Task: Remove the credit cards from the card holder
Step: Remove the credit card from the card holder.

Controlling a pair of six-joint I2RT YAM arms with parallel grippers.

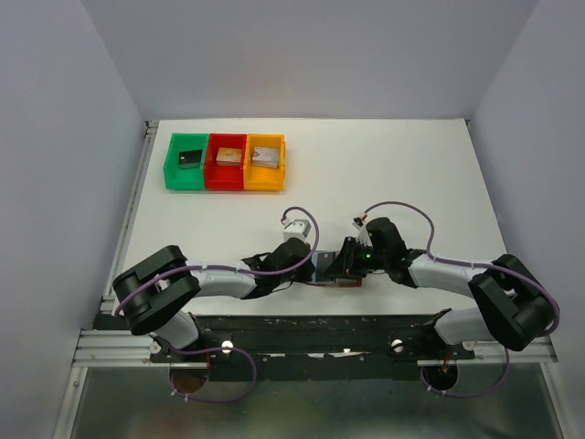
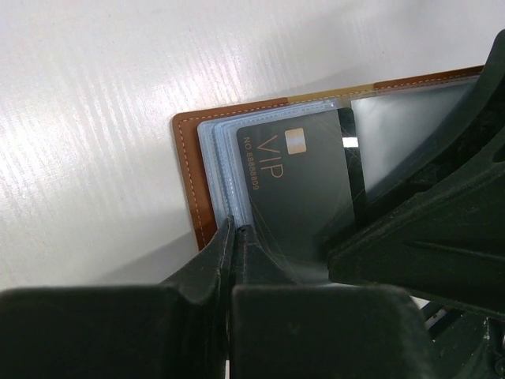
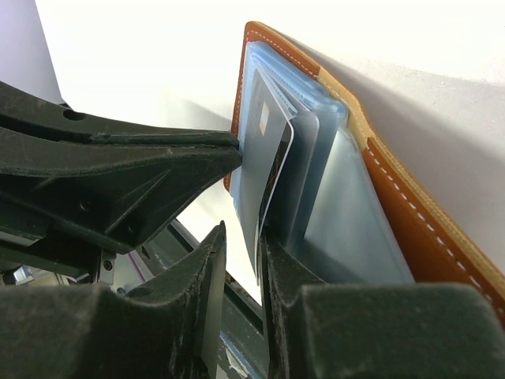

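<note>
One card showing: the black card [image 2: 304, 185], "VIP" lettering readable, tucked in a clear pocket. No other cards can be made out; they're probably buried in the stacked pockets.
Card holder: the card holder [image 2: 190, 166] is laid open with the brown leather down and the pale blue pockets fanned up. It's found near the front middle of the bench [image 1: 393, 165], right between the two arms.
Left pincer: the left pincer [image 2: 235, 230] is clenched on the edge of the pale blue pockets, fingers pressed together. Likely done so the holder is pinned and doesn't get dragged along.
Right pincer: the right pincer [image 3: 242, 230] is closing on the black card from the opposite side, with only the thin edge between the fingers. Whether a bit of sleeve will be caught too can't be told.
Why opposed: one side is anchored and the other gets pulled, so the card can be slid out of its pocket.
Progress: judged early, since no loose card is seen on the bench.
Risk: if sleeve is pinched with the card, the whole holder could be tugged instead.
Further out: three coloured bins [image 1: 226, 185] are parked at the far left, side by side, with small blocky pieces inside.
</note>
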